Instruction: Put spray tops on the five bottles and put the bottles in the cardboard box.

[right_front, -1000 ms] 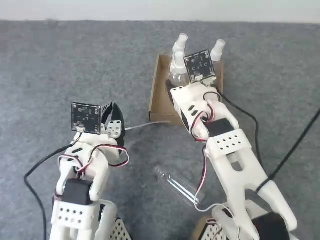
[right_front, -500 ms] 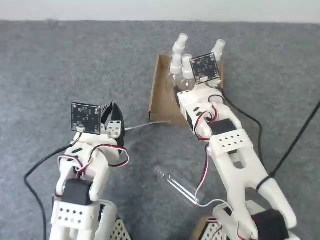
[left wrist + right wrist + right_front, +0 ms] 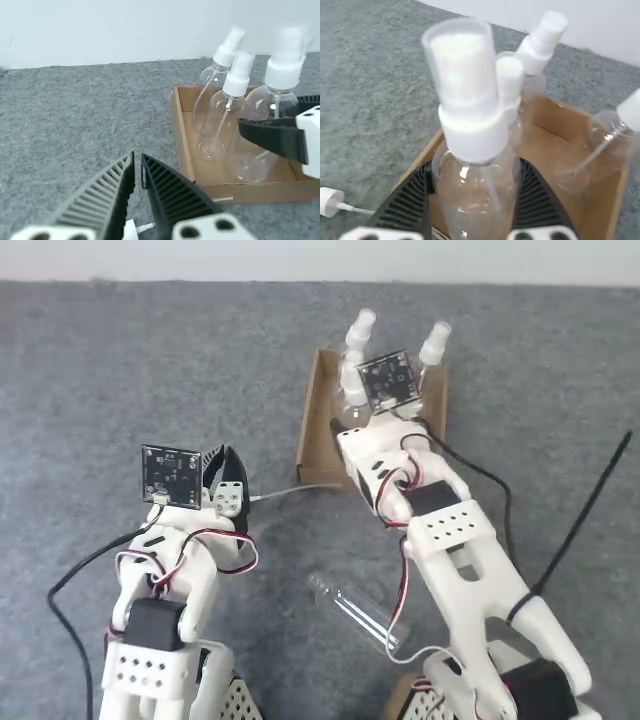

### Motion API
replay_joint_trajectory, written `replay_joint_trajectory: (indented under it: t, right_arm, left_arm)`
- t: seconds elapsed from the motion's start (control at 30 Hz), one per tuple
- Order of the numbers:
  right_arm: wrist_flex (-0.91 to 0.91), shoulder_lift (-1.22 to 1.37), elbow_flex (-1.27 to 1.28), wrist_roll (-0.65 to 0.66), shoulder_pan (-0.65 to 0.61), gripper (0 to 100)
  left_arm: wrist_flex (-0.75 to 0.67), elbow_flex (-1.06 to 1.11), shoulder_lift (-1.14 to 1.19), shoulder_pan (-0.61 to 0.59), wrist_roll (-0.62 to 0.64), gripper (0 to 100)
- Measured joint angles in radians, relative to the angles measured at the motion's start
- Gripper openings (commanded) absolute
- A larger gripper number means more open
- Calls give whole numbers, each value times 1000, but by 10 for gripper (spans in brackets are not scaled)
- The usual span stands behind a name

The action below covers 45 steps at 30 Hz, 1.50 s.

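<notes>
Over the left side of the cardboard box [image 3: 320, 435] my right arm is stretched forward with its wrist tipped down. My right gripper [image 3: 476, 169] is clamped on the clear body of the held bottle [image 3: 470, 125], one ribbed jaw pressed to each side. That bottle stands upright with a white spray top fitted. I cannot tell whether its base touches the box floor.

My left arm is folded back on the near side of the table, well apart from the box. My left gripper [image 3: 137, 157] is held well above the grey carpet [image 3: 150, 360] and points towards the far edge. Its jaws are drawn almost together, with only a thin slit between them and nothing in it.

Inside the box, three more bottles [image 3: 597, 150] stand behind and beside the one I hold, each wearing a white spray top. Two of those tops lean outward past the far wall.

A loose spray top [image 3: 329, 201] lies on the carpet just beside my left gripper, its thin tube running towards the near wall of the box. The fifth bottle [image 3: 355, 610] lies on its side on the carpet, uncapped, between the bases of my two arms.
</notes>
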Motion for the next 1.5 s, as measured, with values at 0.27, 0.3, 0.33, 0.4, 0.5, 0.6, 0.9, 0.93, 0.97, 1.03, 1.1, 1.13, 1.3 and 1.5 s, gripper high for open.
replay_joint_trajectory:
  t: [0.27,0.3,0.33,0.4,0.5,0.6,0.9,0.93,0.97,1.03,1.1,1.13,1.3,1.5]
  right_arm:
    - [-112,-2,68,2,-41,6]
    - [-126,-2,77,2,-43,6]
    - [-138,-2,86,2,-43,6]
    - [-164,-2,100,2,-43,6]
    - [-190,0,103,2,-44,6]
    - [-193,0,103,2,-49,6]
    - [-215,6,103,-66,-44,6]
    - [-227,21,101,-69,-46,6]
    - [-242,41,101,-71,-49,6]
    - [-272,91,103,-71,-51,6]
    - [-296,124,103,-71,-51,6]
    - [-307,133,103,-71,-49,6]
    - [-327,150,101,-71,-52,6]
    - [-328,150,103,-71,-51,6]
  left_arm:
    - [0,0,0,0,0,13]
    - [0,0,0,0,0,13]
    - [0,0,0,0,0,13]
    - [0,0,0,0,0,13]
    - [0,0,0,0,0,13]
    - [0,0,0,0,0,13]
    - [0,0,0,0,0,13]
    - [0,0,0,0,0,13]
    - [0,0,0,0,0,13]
    - [0,0,0,0,0,13]
    - [0,0,0,0,0,13]
    - [0,0,0,0,0,13]
    - [0,0,0,0,0,13]
    - [0,0,0,0,0,13]
